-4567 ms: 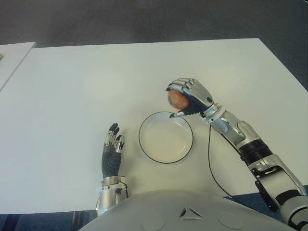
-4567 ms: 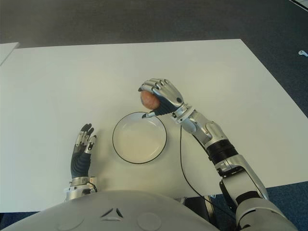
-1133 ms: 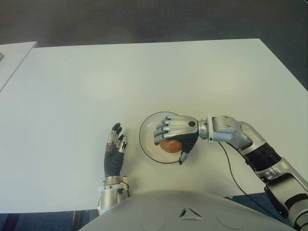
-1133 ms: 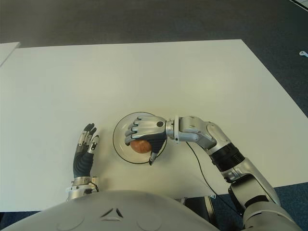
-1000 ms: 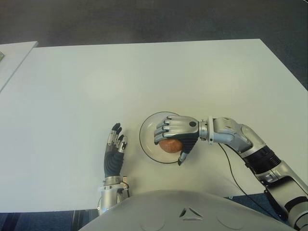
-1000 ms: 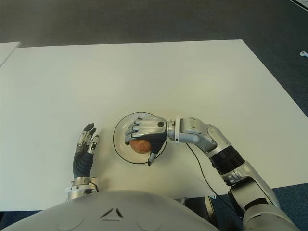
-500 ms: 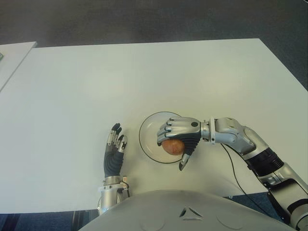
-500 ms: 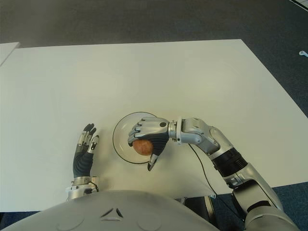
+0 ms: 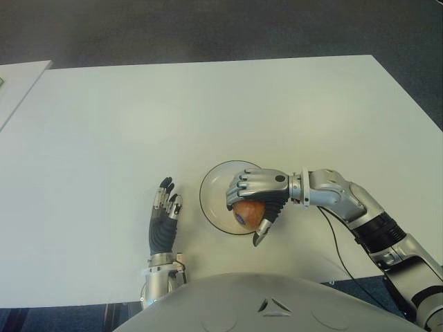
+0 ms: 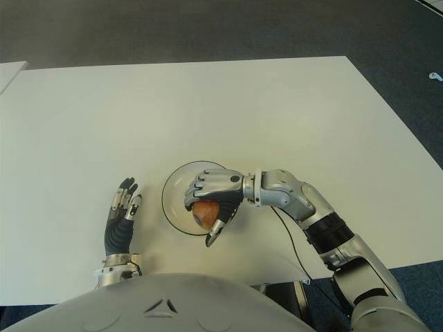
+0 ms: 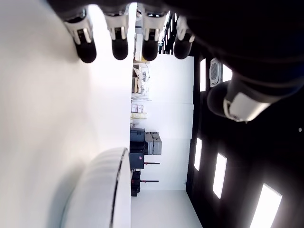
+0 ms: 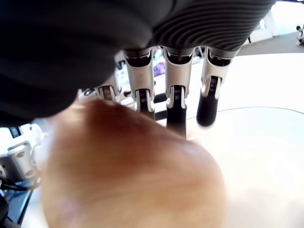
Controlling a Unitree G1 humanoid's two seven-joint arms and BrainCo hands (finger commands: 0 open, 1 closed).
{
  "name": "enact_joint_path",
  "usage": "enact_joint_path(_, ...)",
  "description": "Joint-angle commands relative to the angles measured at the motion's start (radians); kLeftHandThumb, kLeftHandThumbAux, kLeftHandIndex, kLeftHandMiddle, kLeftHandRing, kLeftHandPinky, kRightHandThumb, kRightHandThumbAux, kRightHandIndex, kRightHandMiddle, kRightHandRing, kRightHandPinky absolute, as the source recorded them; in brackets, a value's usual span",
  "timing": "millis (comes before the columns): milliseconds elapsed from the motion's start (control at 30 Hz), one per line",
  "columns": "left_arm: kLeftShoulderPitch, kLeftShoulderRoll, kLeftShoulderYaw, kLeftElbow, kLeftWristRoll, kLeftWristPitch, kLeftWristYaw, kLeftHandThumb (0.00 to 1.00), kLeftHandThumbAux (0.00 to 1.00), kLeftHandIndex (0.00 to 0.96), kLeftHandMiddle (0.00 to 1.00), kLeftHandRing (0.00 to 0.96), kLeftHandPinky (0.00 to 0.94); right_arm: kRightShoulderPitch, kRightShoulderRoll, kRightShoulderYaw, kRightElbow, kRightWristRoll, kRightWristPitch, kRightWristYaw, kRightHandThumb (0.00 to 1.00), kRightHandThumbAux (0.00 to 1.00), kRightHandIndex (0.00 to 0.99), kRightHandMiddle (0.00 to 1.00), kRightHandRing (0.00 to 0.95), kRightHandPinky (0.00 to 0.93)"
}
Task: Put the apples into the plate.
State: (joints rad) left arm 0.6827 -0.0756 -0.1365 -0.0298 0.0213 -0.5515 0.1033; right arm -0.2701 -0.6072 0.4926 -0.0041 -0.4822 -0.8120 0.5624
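Observation:
A reddish apple [image 9: 247, 211] lies in the white, dark-rimmed plate [image 9: 214, 188] near the table's front edge, towards the plate's near right side. My right hand [image 9: 257, 194] hovers palm-down right over it. In the right wrist view the fingers [image 12: 176, 99] reach past the apple [image 12: 128, 166] towards the plate floor [image 12: 266, 156] without wrapping it, and the thumb sticks out beyond the plate's near rim. My left hand [image 9: 163, 220] shows flat and open left of the plate, its fingers [image 11: 118, 42] straight.
The white table [image 9: 138, 117] stretches bare to the far side and both sides. A thin black cable [image 9: 332, 242] runs from my right wrist over the table's front edge. Another white table's corner [image 9: 17, 79] shows at far left.
The right hand carried the apple from beyond the plate down into it. In the last half second the thumb swung outward and the apple rolled, showing a dark spot. The left hand stayed still.

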Motion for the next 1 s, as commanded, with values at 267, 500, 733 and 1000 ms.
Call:
enact_joint_path(267,-0.007,-0.021,0.000,0.017,-0.009,-0.005,0.002,0.078,0.456,0.000,0.000,0.000,0.000,0.004,0.003,-0.005,0.025,0.010,-0.016,-0.014,0.046,0.236,0.000,0.000,0.000,0.000)
enact_joint_path(500,-0.007,-0.021,-0.001,0.018,-0.012,-0.004,0.000,0.077,0.466,0.000,0.000,0.000,0.000,0.004,0.002,-0.005,0.031,0.006,-0.021,-0.021,0.045,0.237,0.000,0.000,0.000,0.000)
enact_joint_path(733,-0.007,-0.019,-0.003,0.020,-0.015,-0.007,-0.003,0.076,0.474,0.000,0.000,0.000,0.000,0.003,0.003,-0.009,0.035,0.003,-0.016,-0.027,0.041,0.237,0.000,0.000,0.000,0.000)
enact_joint_path(1000,-0.006,-0.020,-0.006,0.016,-0.024,-0.002,-0.006,0.076,0.476,0.000,0.000,0.000,0.000,0.006,0.017,-0.022,0.030,0.014,0.025,-0.029,0.049,0.243,0.000,0.000,0.000,0.000)
